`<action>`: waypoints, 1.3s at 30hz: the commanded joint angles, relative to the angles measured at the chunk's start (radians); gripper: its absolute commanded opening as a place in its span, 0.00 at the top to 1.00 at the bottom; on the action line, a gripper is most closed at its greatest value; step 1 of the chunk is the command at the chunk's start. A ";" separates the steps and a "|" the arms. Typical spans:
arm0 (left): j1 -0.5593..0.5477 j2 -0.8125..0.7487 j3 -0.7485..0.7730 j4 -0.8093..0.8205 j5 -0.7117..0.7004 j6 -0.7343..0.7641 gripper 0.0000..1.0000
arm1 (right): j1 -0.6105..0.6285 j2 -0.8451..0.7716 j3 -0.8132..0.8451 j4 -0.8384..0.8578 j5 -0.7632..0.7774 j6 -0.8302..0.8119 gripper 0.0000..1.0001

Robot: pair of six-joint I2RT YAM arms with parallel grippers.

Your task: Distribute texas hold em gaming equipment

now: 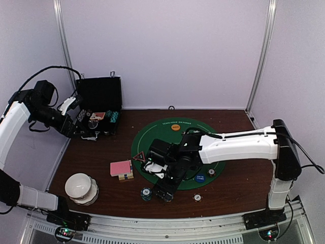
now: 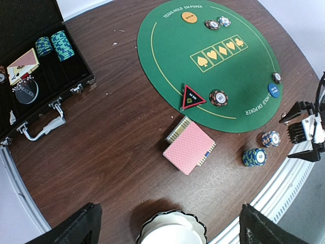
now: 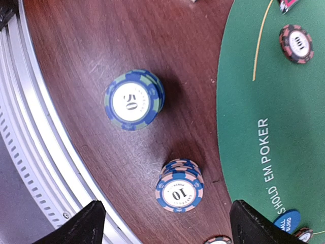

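Right gripper: spread, empty, above 10 stack.
Chip drop judged done; next needs 10 stack picked from table.

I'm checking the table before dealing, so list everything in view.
Round green felt poker mat: one, green, table centre.
Pink-backed playing card deck: one, pink, on wood beside mat.
Red-black triangle marker: one, mat's edge near deck.
Orange round button: one, on mat.
Blue round button: one, on mat.
Small striped poker chips: four spots, dark and pale, on mat.
Teal-blue striped chip stack: one, on wood off mat.
Blue-peach striped chip stack: one, next to it.
Black hinged case: one, open, far left; teal chips and cards inside.
White domed bowl stack: one, near left.
Left claw: one, black, open, near case.
Right claw: one, black, open, over the two stacks.
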 commanded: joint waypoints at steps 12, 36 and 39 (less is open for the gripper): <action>0.007 -0.022 0.018 -0.009 0.004 0.014 0.03 | 0.007 0.095 -0.032 -0.016 -0.002 -0.026 0.20; 0.007 -0.017 0.020 -0.009 0.008 0.012 0.02 | -0.006 0.120 0.000 -0.031 0.007 -0.037 0.45; 0.007 -0.017 0.018 -0.009 0.011 0.012 0.02 | -0.006 0.121 0.003 -0.035 0.011 -0.037 0.45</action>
